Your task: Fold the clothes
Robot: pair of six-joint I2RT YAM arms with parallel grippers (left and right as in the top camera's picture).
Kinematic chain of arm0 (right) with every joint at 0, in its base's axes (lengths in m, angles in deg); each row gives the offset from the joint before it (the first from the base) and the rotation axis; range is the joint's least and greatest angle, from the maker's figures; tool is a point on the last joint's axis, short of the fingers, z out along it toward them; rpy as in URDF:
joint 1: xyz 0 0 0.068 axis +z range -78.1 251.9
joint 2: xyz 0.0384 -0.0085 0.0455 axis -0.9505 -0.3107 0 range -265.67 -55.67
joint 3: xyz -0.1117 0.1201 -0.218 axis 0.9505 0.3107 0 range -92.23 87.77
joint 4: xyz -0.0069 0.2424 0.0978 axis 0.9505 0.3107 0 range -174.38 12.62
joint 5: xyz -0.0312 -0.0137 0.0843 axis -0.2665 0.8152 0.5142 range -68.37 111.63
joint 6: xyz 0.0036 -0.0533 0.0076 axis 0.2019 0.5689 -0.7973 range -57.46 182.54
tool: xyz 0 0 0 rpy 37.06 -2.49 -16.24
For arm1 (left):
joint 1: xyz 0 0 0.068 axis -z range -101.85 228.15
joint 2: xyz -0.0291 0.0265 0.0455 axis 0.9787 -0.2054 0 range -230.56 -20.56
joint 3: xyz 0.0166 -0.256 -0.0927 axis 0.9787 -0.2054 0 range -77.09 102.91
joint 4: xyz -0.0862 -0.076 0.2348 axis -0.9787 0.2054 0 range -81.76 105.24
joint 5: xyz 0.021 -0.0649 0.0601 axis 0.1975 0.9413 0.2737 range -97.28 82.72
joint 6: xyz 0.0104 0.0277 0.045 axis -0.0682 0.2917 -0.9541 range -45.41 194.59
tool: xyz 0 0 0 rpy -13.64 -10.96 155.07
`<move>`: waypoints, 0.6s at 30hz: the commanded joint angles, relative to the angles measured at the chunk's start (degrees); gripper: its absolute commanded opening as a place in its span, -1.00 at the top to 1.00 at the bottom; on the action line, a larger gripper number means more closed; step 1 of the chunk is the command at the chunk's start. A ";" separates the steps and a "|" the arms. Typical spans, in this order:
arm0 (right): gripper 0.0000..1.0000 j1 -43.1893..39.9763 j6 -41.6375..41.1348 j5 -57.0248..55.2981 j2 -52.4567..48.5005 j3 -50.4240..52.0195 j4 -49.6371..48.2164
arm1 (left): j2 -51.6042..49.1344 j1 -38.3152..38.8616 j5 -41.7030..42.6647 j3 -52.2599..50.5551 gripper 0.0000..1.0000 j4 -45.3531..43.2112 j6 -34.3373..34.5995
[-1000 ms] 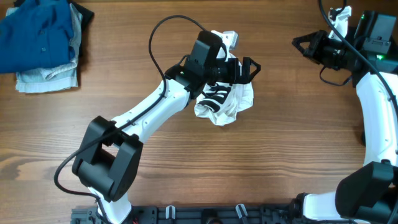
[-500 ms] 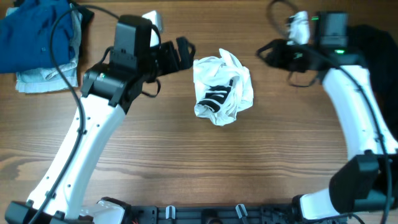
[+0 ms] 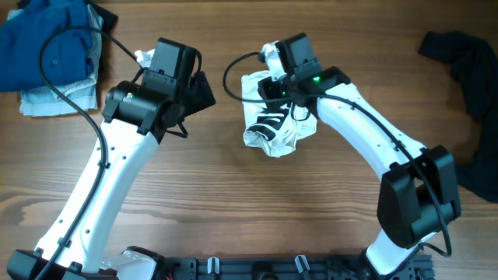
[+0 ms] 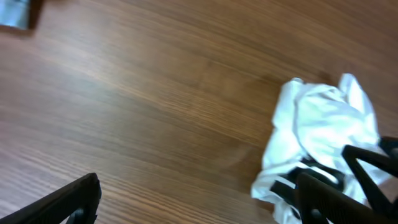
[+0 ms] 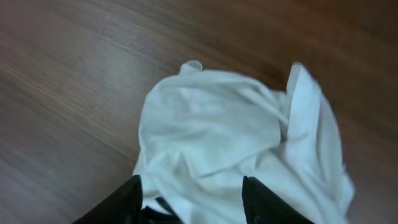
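lying crumpled, soft white t-shirt [image 3: 289,134] on woodgrain table [image 3: 233,194]

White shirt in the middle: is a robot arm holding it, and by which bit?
Nothing looks held. The right end effector sits open over the crumpled white shirt, fingers apart; the left end effector is open, off to one side.

Wooden table [image 3: 233,210], brown grain running left to right. White T-shirt [image 3: 280,128] crumpled in heap near middle, black print showing on near side. Black garment [image 3: 471,78] spread loose at far right, running off right edge of view. Blue garment [image 3: 43,43] in far left corner, lying on pale folded clothes [image 3: 61,99]; stack well apart from T-shirt.
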 commanded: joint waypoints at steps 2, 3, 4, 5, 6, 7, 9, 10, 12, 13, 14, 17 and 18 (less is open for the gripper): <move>-0.18 3.65 12.37 -5.84 -4.74 0.31 -1.88 | 3.08 -0.11 -5.95 -0.02 -1.00 1.11 1.97; -0.18 4.26 12.90 -5.84 -5.57 0.31 -1.92 | 3.37 -0.15 -6.38 -0.02 -1.00 1.18 1.97; -0.19 4.81 13.42 -5.84 -6.27 0.31 -1.90 | 3.54 -0.13 -6.82 -0.02 -1.00 1.20 1.95; -0.19 5.84 13.90 -5.86 -7.26 0.31 -1.92 | 3.54 -0.13 -7.43 -0.02 -1.00 1.20 1.95; -0.19 6.29 13.90 -5.84 -7.52 0.31 -2.14 | 3.54 -0.13 -7.43 -0.02 -1.00 1.20 1.95; -0.20 6.62 13.90 -5.84 -7.58 0.31 -2.38 | 3.54 -0.13 -7.43 -0.02 -1.00 1.20 1.95; -0.19 6.99 13.84 -5.84 -7.67 0.31 -3.28 | 3.54 -0.13 -7.48 -0.02 -1.00 1.18 1.95; -0.16 7.02 13.81 -5.81 -7.78 0.31 -3.67 | 3.54 -0.13 -7.65 -0.02 -1.00 1.18 1.95; -0.04 6.99 13.44 -5.90 -8.15 0.31 -4.02 | 3.54 -0.13 -8.00 -0.02 -1.00 1.18 1.92; 0.18 6.99 12.33 -7.93 -8.57 0.31 -4.17 | 3.54 -0.13 -8.11 -0.02 -0.99 1.20 1.68; 0.31 6.99 11.37 -10.19 -8.79 0.31 -4.26 | 3.54 -0.20 -8.26 -0.02 -1.00 1.20 1.68; 0.67 6.82 10.19 -12.48 -8.76 0.31 -5.20 | 3.52 -0.70 -8.26 -0.02 -1.00 1.14 1.70; 0.76 6.71 9.49 -12.79 -8.76 0.31 -5.53 | 3.52 -0.92 -8.26 -0.02 -1.00 1.14 1.70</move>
